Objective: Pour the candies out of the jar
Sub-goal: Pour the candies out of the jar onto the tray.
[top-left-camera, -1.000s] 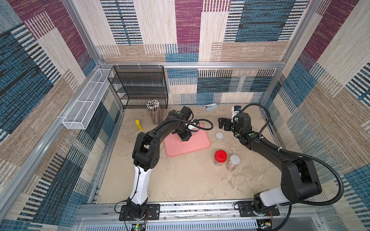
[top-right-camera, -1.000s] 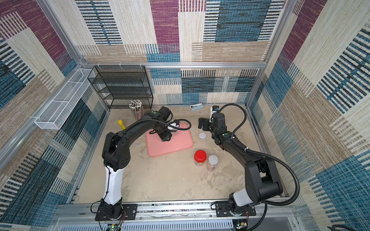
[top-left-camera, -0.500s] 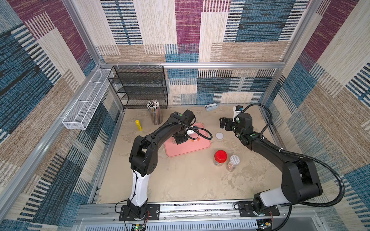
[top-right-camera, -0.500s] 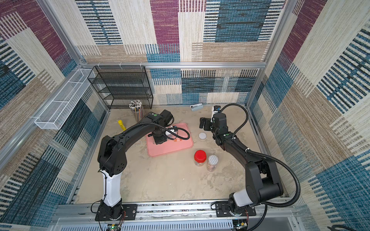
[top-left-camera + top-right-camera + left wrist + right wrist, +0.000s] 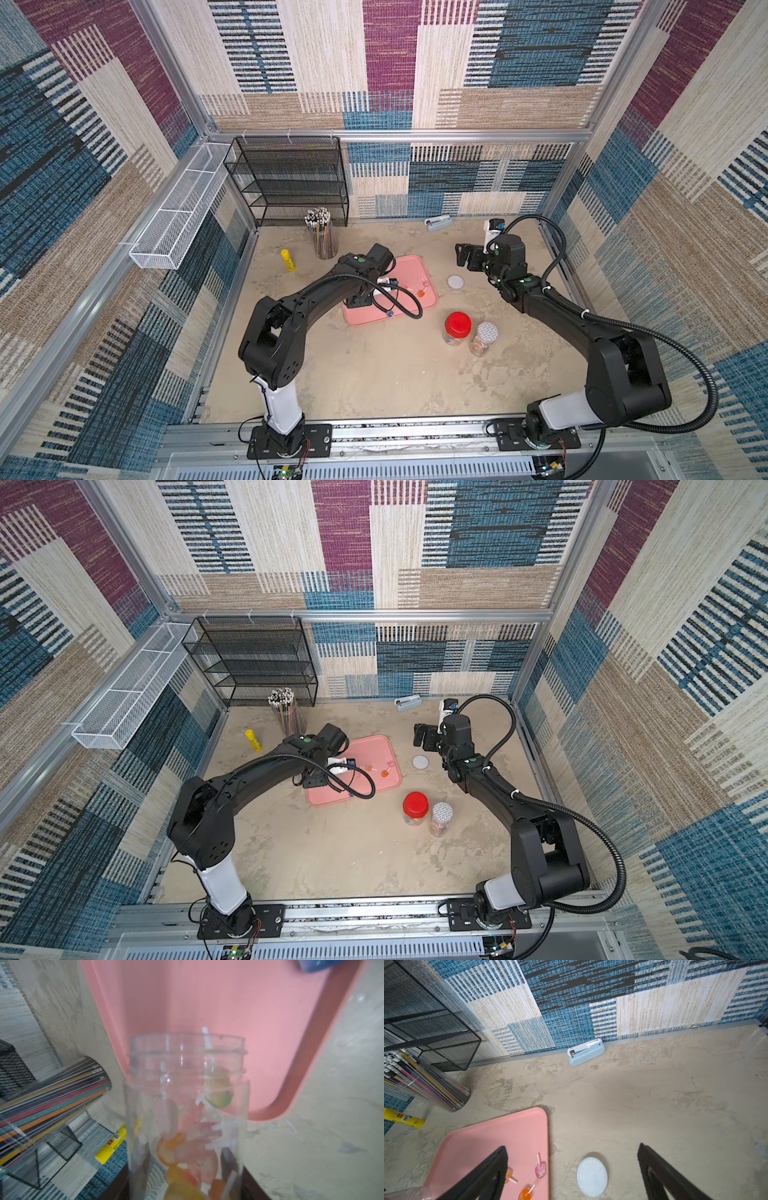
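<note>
Left claw pinching the clear jar over the pink tray.
Most candies sit inside the jar, its open mouth facing the tray; a few lie loose near the tray's right edge. The tray sits mid-desk, toward the back edge. Right claw hangs spread wide near a white lid beside the tray.

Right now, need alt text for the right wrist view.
The right gripper stands wide open, its two black fingers framing a round white lid lying on the beige tabletop. Beside it, a pink plastic tray holds three small translucent candies on white sticks; a pale blue stapler lies by the patterned wall.
</note>
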{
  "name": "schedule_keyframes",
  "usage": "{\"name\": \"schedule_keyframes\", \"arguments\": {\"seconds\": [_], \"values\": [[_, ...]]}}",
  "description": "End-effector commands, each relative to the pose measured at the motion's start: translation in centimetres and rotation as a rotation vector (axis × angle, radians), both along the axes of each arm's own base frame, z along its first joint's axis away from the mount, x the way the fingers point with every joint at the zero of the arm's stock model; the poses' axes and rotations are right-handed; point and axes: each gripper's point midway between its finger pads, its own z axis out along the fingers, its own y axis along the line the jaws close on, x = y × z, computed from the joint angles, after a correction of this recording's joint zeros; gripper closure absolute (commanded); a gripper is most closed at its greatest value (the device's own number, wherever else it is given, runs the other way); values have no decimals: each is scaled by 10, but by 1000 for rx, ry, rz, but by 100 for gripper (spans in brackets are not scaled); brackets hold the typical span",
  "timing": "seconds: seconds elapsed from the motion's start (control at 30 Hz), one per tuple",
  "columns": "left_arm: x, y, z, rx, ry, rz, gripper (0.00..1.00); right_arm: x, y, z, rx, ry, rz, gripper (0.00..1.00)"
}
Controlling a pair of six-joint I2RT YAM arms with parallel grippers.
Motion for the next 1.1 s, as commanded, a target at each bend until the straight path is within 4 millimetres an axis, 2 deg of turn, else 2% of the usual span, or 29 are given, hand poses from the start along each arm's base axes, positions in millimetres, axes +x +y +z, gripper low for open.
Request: {"name": "schedule_keyframes", "arguments": {"seconds": [0.0, 0.17, 0.43, 0.6, 0.93, 1.07], "values": [[21, 3, 22, 67, -136, -88, 100, 1, 2, 8, 11, -31, 7, 0], [27, 5, 26, 119, -148, -122, 100, 1, 3, 8, 19, -30, 10, 0], [39, 17, 6, 304, -107, -136, 100, -4, -1, 11, 14, -39, -1, 0], [43, 14, 3, 323, -96, -138, 100, -4, 0, 10, 18, -35, 2, 0], [28, 19, 17, 264, -125, -157, 100, 1, 5, 9, 36, -29, 18, 0], [30, 16, 13, 255, -118, -162, 100, 0, 6, 8, 43, -22, 23, 0]]}}
